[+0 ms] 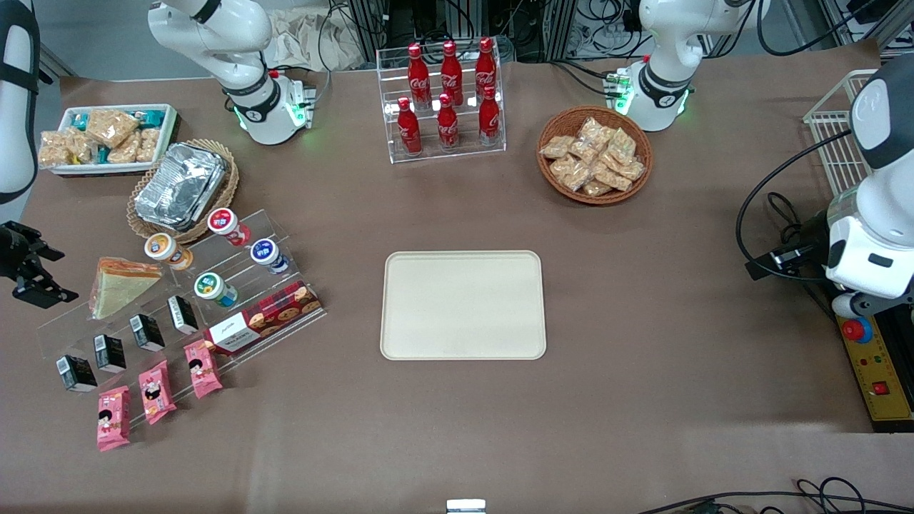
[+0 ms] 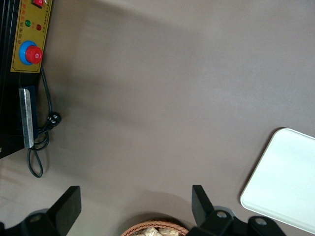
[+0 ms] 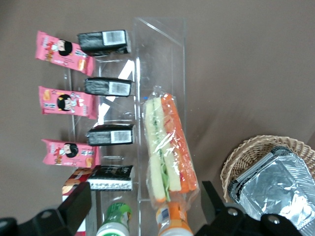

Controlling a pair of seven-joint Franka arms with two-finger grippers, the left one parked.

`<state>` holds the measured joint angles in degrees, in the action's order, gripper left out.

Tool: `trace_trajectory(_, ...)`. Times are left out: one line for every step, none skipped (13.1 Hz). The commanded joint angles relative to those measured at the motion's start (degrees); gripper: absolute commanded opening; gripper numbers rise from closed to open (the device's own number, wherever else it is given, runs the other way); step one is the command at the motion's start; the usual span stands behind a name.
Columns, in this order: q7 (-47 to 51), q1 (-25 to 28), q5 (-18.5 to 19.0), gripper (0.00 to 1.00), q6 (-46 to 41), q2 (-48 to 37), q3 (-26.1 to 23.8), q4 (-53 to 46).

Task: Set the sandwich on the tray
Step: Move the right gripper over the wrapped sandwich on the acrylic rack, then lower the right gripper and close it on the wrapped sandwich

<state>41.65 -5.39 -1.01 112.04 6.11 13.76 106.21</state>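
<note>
My gripper [image 1: 32, 275] hovers with fingers spread wide beside the sandwich [image 1: 120, 284], toward my end of the table. The wedge lies on the clear stand [image 1: 178, 300], cut face up toward my wrist camera, well apart from the tray [image 1: 463, 305].

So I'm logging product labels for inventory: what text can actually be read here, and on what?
"Coca-Cola": on the red bottles in the clear rack.
Cookie box, cup lids, black cartons, pink packets: print too small to read.
The claw, open, hovers beside the sandwich: no text.

The red bottles [image 1: 448, 96] in the clear rack [image 1: 440, 146] carry the white Coca-Cola script; nothing else is legible.
</note>
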Motion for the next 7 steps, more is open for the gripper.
trace_trajectory(0.8, -1.2, -0.9, 0.99, 5.1, -1.1, -0.3, 5.2)
trace_trajectory(0.2, -1.2, -0.9, 0.99, 6.5, -1.2, -0.4, 6.5)
trace_trajectory(0.1, -1.4, -0.9, 0.99, 7.0, -1.2, -0.4, 7.5)
trace_trajectory(0.1, -1.5, -0.9, 0.99, 7.2, -1.2, -0.4, 8.1)
trace_trajectory(0.1, -1.6, -0.9, 0.99, 7.4, -1.1, -0.4, 8.3)
trace_trajectory(0.1, -1.6, -1.0, 0.99, 7.5, -0.9, -0.4, 8.7)
trace_trajectory(0.1, -1.6, -1.0, 0.99, 7.9, -0.7, -0.5, 9.3)
